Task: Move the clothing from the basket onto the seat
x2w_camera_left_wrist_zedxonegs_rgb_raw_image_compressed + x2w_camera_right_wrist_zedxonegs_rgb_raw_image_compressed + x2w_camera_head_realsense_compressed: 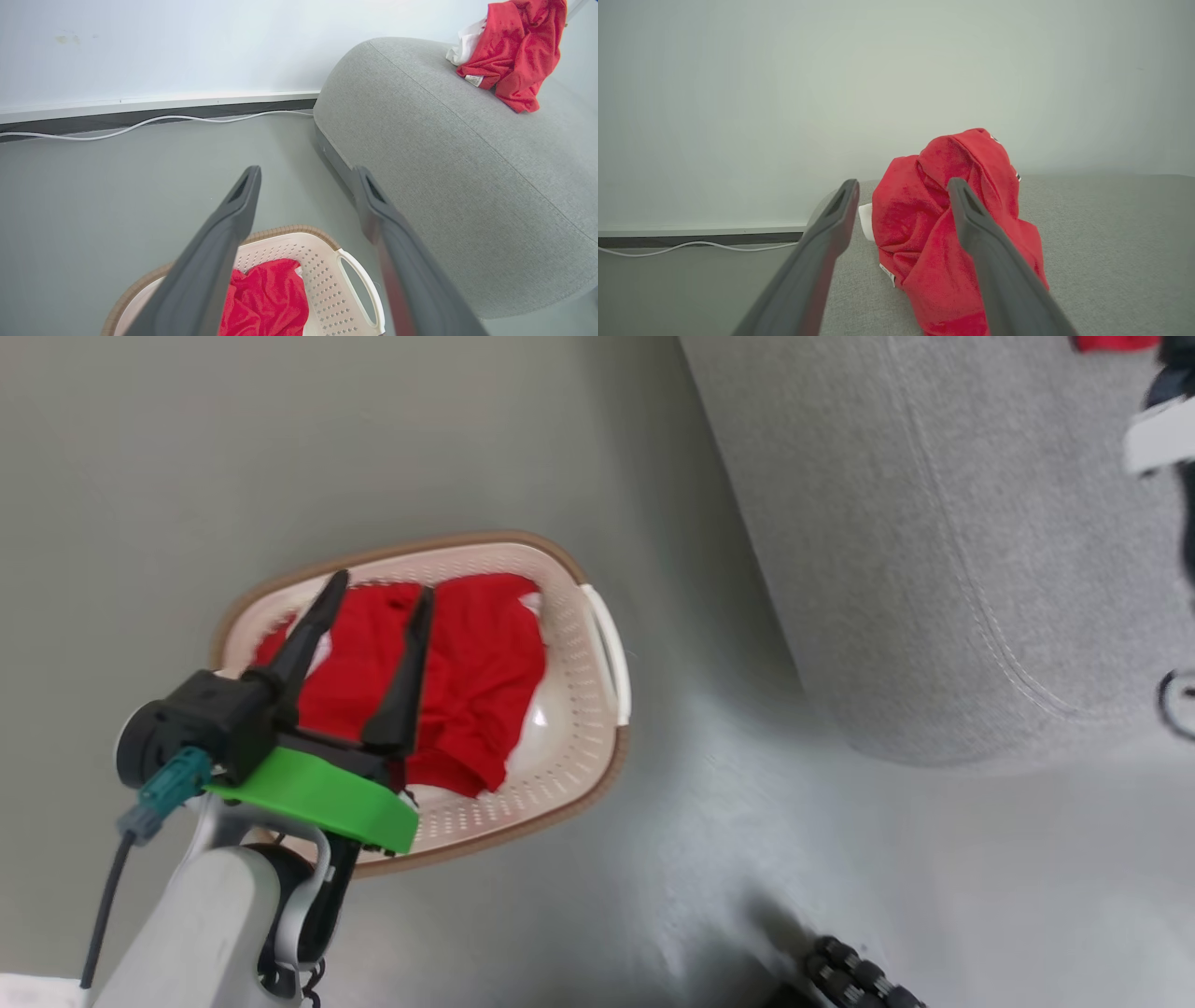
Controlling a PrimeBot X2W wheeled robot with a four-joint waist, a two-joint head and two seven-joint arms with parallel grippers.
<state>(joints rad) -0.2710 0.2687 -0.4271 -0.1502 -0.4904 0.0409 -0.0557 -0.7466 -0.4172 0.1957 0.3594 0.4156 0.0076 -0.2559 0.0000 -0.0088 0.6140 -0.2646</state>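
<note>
One red heap (476, 672) in basket (581, 728); second heap (915, 219) on seat (1111, 242) (bunched).

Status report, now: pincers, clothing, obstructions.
Left pincer open, above the basket. Right pincer open, facing red garment heaped on the sofa. Second red garment in the basket. White cable by the wall, off the path.

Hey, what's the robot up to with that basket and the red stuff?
The robot is moving red clothing from a grey sofa to a basket. Its left gripper hovers open above the basket, which holds red clothing. Its right gripper is open at the sofa, where one red garment lies heaped.
</note>
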